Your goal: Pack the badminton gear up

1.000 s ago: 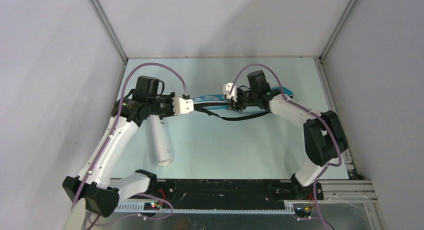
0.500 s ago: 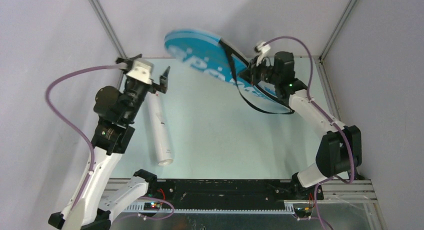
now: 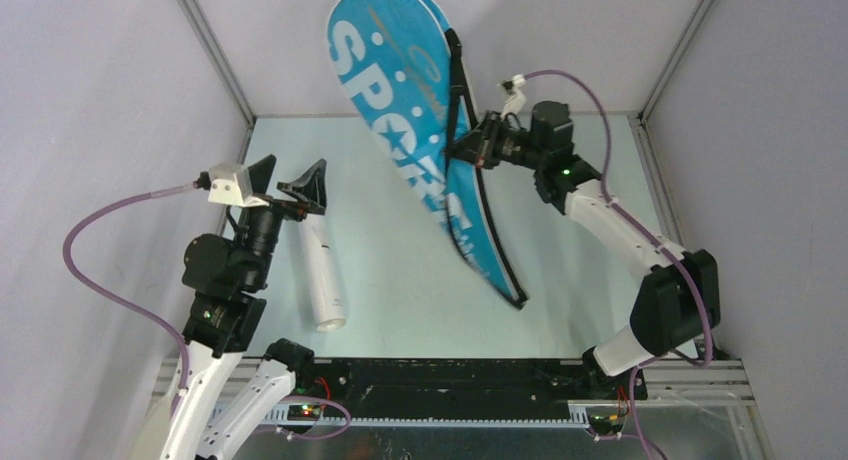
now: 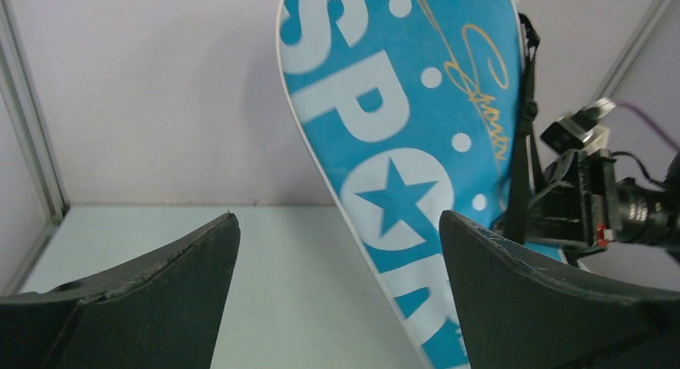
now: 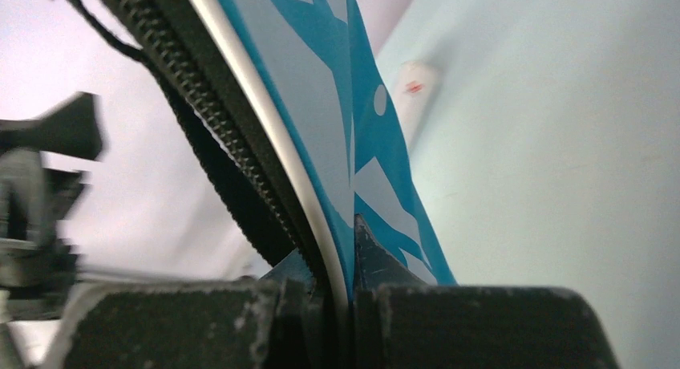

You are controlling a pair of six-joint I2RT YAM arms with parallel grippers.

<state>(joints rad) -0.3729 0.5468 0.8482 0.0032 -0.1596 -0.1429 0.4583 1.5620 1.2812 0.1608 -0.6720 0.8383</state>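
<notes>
The big blue bag [image 3: 420, 110] with the white word "SPORT" on it is up in the air in the middle of the top view. It stands on a slant. Its wide round end is at the top of the frame, against the back wall, and its thin end points down to the lower right, close to the bench [image 3: 390, 280]. I cannot tell if that thin end touches the bench. A black strap [image 3: 460, 100] runs down the bag's right edge. The right arm [image 3: 620, 230] comes in from the lower right, and the right jaws are pinched tight on that right edge, about halfway down the bag. In the right wrist view the bag's edge [image 5: 321, 80] and its black zip [image 5: 208, 136] sit squeezed between the two dark fingers [image 5: 481, 329]. The long white tube [image 3: 322, 270] lies flat on the bench at the lower left of the top view, well apart from the bag. One round end faces the bottom of the frame. Its other end is hidden under the left arm [image 3: 230, 270]. The left jaws are spread wide with nothing in them, up above that hidden end. In the left wrist view the two dark fingers [image 4: 160, 297] stand far apart, with the pale bench [image 4: 289, 289] between them and the bag [image 4: 385, 120] behind, at the upper right.
</notes>
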